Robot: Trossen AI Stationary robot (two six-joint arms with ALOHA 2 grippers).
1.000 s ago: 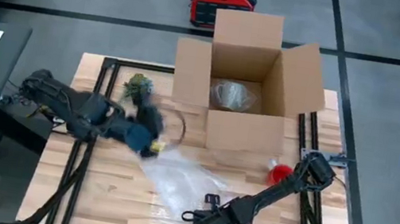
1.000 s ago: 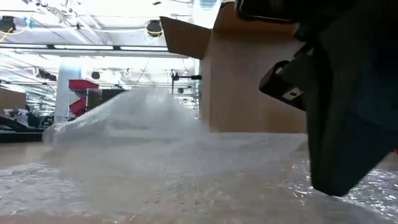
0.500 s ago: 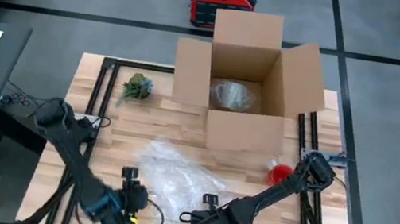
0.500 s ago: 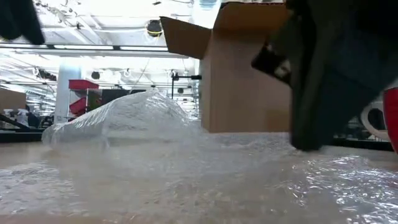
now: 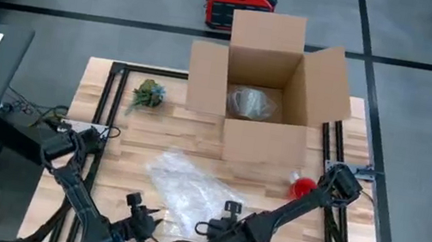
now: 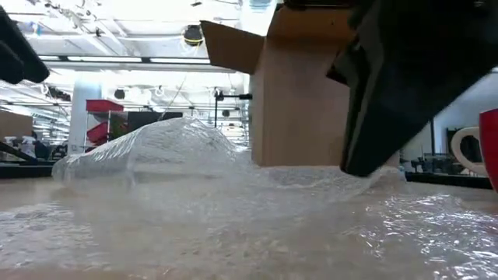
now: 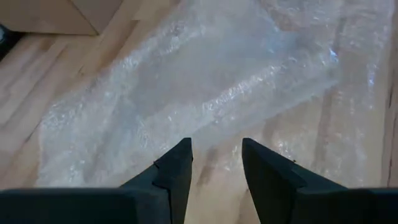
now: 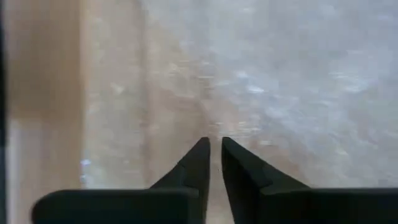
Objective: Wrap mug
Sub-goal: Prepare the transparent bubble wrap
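— What is in the cardboard box (image 5: pixel 268 77)?

— It stands open at the far side of the table (image 5: pixel 111 122), well beyond both pincers, flaps spread. Inside, on its floor, lies one clear bundle (image 5: pixel 250 103) that looks like bubble wrap; whether anything is inside the bundle I cannot tell.

— And the mug?

— The red mug (image 5: pixel 302 187) stands on the wood just in front of the box's right corner, beside the right arm, well behind the right pincer. It is bare, not touching the bubble wrap (image 5: pixel 188 188). In the low view its red side and pale handle show at the right edge (image 6: pixel 489 148).

— Where are the pincers?

— Both are low at the near edge. The right pincer (image 5: pixel 219 236) sits at the near rim of the bubble wrap sheet, which spreads away from it toward the box. Its fingers (image 8: pixel 198 163) are almost closed, only a thin slit between the tips, and they point down at the sheet's edge; whether they pinch the film I cannot tell.

— The left one?

— The left pincer (image 5: pixel 138 229) is just left of the right one, at the sheet's near left corner. Its fingers (image 7: pixel 176 171) stand partly apart, holding nothing, with the wrap lying ahead of them.

— Anything else?

— A small green sprig (image 5: pixel 147 94) lies far beyond the left pincer, left of the box.
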